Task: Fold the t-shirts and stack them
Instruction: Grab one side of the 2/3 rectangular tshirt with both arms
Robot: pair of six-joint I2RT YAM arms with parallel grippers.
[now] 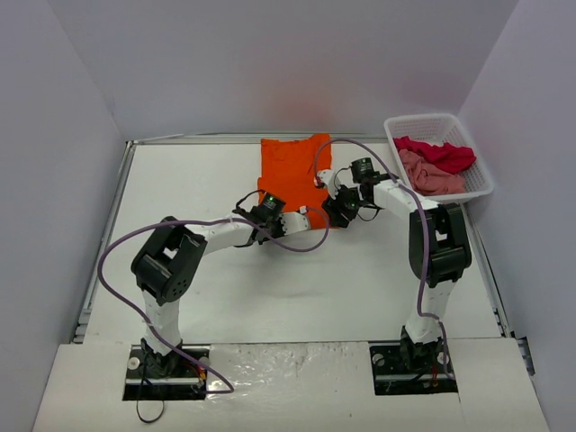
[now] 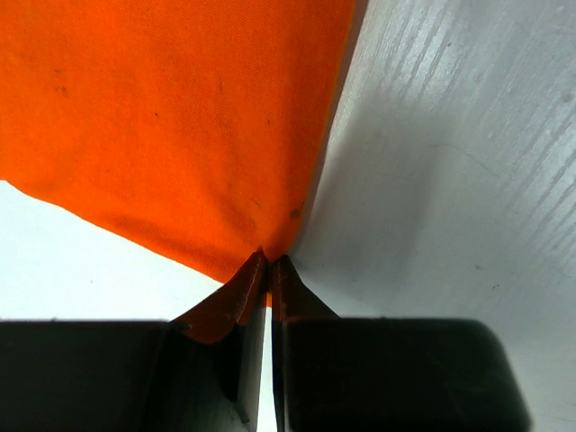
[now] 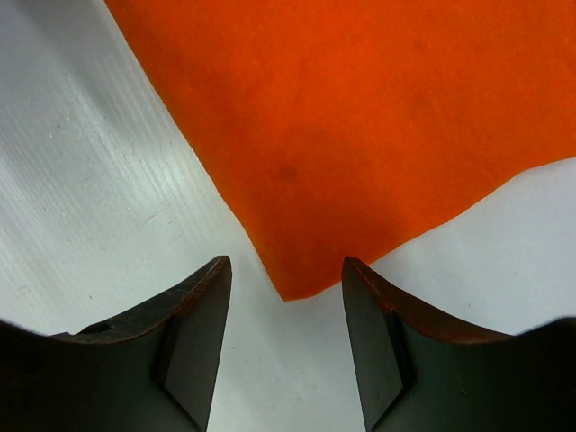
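orange t-shirt (image 1: 290,175) spread flat, red t-shirt (image 1: 443,154), pink t-shirt (image 1: 430,177), apparently crumpled

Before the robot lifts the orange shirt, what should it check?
1. Left gripper shut on a shirt corner: ok.
2. Right gripper gripping the other corner: not ok; its jaws stand open with the corner between them.
3. Shirt lying flat: ok from above.
4. Red shirt and pink shirt out of the way in the basket: ok.
5. Right arm's cable clear of the shirt: cannot tell; it arcs over the cloth.
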